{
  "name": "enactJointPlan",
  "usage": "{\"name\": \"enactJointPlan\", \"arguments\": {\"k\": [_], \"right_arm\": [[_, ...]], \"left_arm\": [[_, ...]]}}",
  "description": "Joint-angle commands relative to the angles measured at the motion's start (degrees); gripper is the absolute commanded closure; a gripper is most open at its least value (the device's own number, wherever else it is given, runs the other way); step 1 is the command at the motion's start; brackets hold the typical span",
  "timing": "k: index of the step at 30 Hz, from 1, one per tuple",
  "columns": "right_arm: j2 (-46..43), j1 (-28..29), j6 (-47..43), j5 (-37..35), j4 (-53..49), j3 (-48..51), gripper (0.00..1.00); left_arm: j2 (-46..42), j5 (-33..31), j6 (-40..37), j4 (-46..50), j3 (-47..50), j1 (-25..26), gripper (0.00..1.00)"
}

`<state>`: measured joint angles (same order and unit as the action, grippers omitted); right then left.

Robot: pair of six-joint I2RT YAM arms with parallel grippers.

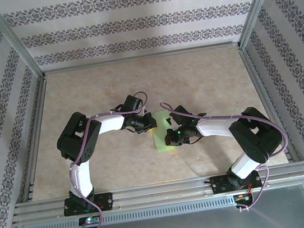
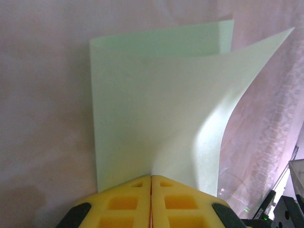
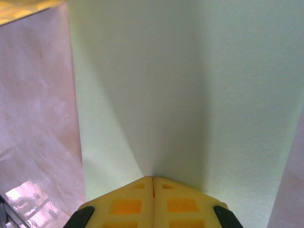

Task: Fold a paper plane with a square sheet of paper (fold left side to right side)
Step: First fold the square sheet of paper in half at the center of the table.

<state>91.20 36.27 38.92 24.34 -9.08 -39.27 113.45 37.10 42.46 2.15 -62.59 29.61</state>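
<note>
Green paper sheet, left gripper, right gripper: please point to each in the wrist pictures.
green paper sheet [image 2: 156, 109], left wrist view, middle of the lifted layer.
left gripper [image 2: 151, 178], left wrist view, where its fingertips meet.
right gripper [image 3: 153, 179], right wrist view, where its fingertips meet.

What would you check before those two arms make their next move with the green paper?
1. Grip of the left pincer on the square sheet of paper: ok, shut on its edge.
2. Grip of the right pincer on the sheet: ok, shut on it.
3. Paper free of tears where it shows: ok.
4. Lifted flap lying flat on the layer below: not ok, it curls up and one corner flares out.
5. Crease pressed sharp: cannot tell.
</note>
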Motion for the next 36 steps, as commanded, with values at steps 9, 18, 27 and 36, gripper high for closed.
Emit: {"name": "enactJointPlan", "arguments": {"k": [9, 18, 27, 36], "right_arm": [[3.5, 0.2, -1.2, -6.1, -10.3, 3.3, 1.00], [3.3, 0.3, -1.3, -6.0, -10.3, 3.0, 1.00], [3.3, 0.3, -1.3, -5.6, -10.1, 2.4, 1.00], [3.6, 0.3, -1.0, -5.8, -10.2, 2.5, 1.00]], "left_arm": [[3.8, -8.5, -2.5, -3.5, -3.9, -6.9, 0.91], [-1.5, -8.0, -3.0, -6.1, -0.6, -7.1, 0.91], [-9.4, -5.8, -1.1, -7.9, 5.6, -3.4, 0.91], [-1.6, -3.7, 1.0, -10.5, 0.3, -0.2, 0.91]]}}
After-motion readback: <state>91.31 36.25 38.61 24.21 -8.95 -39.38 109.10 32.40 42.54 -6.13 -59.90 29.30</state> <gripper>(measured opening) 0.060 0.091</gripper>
